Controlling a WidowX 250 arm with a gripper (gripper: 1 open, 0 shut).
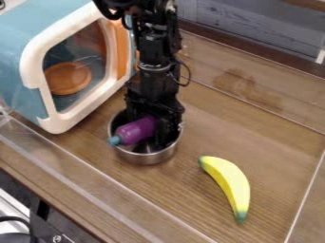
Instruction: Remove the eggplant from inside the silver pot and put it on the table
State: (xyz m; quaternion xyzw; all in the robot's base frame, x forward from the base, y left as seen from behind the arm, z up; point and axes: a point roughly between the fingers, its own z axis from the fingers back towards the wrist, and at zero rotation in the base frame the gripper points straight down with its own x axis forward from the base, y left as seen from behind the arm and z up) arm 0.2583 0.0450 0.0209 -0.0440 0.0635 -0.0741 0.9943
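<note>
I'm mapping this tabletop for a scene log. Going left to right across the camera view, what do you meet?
Toy microwave → silver pot with the eggplant inside, the open gripper lowered over it → banana, all on the table.

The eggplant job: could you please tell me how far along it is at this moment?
Early stage. Done: the arm has brought its tool down over the silver pot, jaws open on either side of the eggplant. In hand: the grasp, not yet closed. Left: the eggplant lies in the pot, so it has to be gripped, lifted out and set on the table, perhaps near the banana.
</note>
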